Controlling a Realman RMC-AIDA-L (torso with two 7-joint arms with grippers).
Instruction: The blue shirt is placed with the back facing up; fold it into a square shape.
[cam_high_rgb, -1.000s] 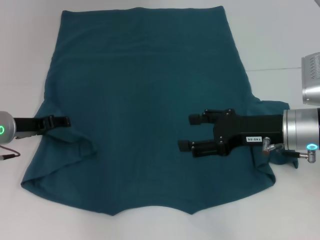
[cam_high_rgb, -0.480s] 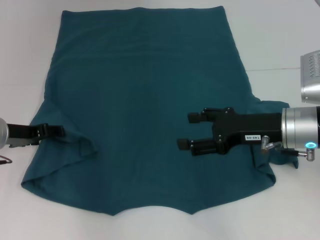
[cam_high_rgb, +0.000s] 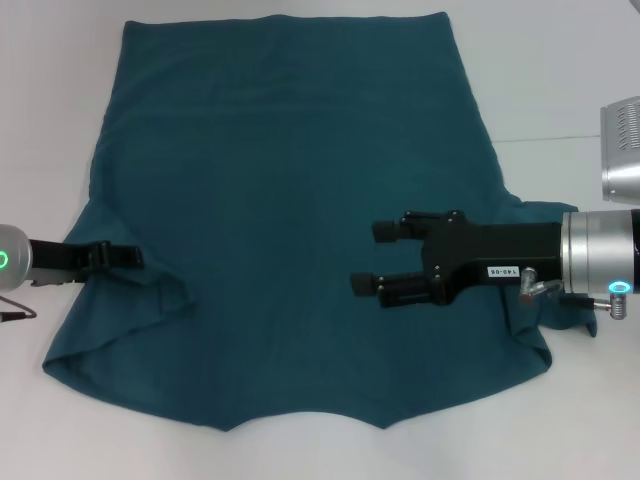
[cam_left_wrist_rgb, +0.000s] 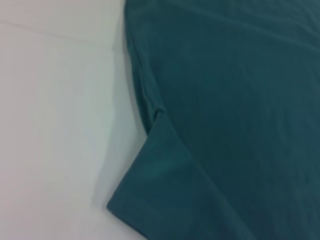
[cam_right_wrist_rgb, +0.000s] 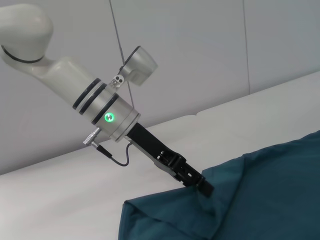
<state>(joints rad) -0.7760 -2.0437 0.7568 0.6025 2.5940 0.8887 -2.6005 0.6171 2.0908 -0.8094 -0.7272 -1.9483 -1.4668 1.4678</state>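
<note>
While the shirt (cam_high_rgb: 290, 220) lies spread flat on the white desk (cam_high_rgb: 560, 60) with its plain side up, I've got both arms reaching in from the sides. The hem end is at the far side of the desk from my head camera, and the neck end is near me.

The right gripper (cam_high_rgb: 385, 258) hangs over the cloth on the right half, pointing inward toward the middle. Its fingers (cam_high_rgb: 392, 229) are parted with a clear gap between them, and they've got nothing in them. The right sleeve looks bunched up under the arm's wrist, at the edge of the shirt.

The left gripper (cam_high_rgb: 125, 257) is low at the left edge, right where the left sleeve starts. From the right wrist camera I can see its tip (cam_right_wrist_rgb: 202, 186) down against a raised fold of the cloth, but I honestly can't tell if the fingers are pinched on the fabric or just resting there. The left wrist camera only shows the sleeve (cam_left_wrist_rgb: 160, 185) lying flat, with its cuff corner on the bare desk (cam_left_wrist_rgb: 55, 125).
</note>
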